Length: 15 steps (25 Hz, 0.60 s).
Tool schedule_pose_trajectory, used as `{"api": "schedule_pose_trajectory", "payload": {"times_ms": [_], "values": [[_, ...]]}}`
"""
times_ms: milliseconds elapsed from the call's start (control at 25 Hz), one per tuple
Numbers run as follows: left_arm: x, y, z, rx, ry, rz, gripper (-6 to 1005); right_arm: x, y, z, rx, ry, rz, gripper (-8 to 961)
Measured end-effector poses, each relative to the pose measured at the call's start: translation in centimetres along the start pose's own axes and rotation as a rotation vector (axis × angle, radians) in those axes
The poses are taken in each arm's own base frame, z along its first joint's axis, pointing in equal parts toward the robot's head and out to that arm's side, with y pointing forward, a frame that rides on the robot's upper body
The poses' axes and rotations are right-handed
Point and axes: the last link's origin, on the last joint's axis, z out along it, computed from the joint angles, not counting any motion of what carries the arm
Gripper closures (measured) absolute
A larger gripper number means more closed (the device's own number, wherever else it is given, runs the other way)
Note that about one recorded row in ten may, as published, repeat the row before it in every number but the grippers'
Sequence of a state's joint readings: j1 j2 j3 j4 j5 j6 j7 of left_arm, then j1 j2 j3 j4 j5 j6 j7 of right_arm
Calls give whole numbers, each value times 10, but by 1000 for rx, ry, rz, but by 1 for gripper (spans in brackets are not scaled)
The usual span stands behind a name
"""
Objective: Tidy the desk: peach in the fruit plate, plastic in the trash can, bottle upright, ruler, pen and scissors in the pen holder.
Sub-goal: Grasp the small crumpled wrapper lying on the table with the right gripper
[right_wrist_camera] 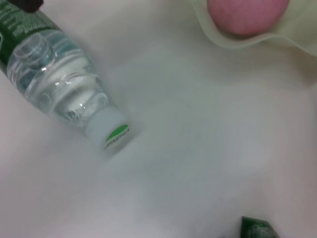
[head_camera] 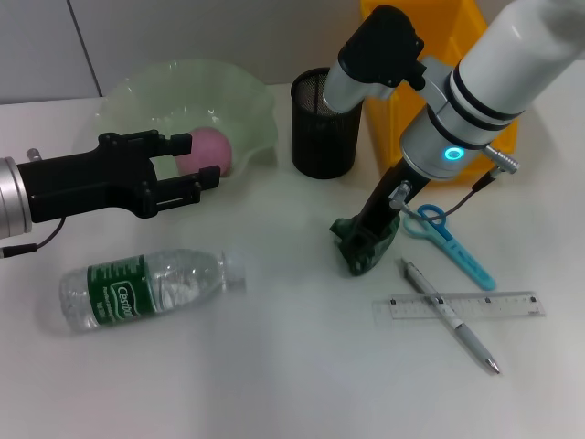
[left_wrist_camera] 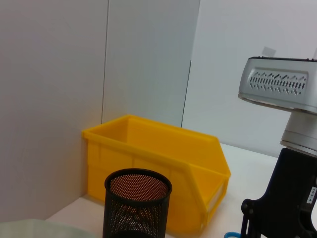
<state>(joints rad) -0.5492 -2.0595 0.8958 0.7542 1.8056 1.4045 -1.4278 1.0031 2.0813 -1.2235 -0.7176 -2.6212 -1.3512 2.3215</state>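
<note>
A pink peach (head_camera: 212,146) lies in the pale green fruit plate (head_camera: 251,101). My left gripper (head_camera: 203,157) is open at the plate's near rim, its fingers in the air above the plate. A clear bottle (head_camera: 146,288) with a green label lies on its side, cap to the right. My right gripper (head_camera: 364,245) points down at the table in front of the black mesh pen holder (head_camera: 324,123). Blue scissors (head_camera: 450,240), a pen (head_camera: 450,315) and a clear ruler (head_camera: 462,306) lie to its right. Plastic is in view.
A yellow bin (head_camera: 388,128) stands behind the pen holder at the back right; it also shows in the left wrist view (left_wrist_camera: 158,153). The right wrist view shows the bottle's cap (right_wrist_camera: 111,134) and the peach (right_wrist_camera: 247,15).
</note>
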Motion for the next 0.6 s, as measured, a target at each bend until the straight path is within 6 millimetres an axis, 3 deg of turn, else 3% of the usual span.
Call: {"api": "schedule_pose_trajectory", "payload": {"times_ms": [400,600], "values": [[0,-2,0,13,-2,-2,348,1,2,-1,-5,17,2,715],[0,-3,0,19,-3,-2,348,1,2,-1,-3,16,8,821]]}}
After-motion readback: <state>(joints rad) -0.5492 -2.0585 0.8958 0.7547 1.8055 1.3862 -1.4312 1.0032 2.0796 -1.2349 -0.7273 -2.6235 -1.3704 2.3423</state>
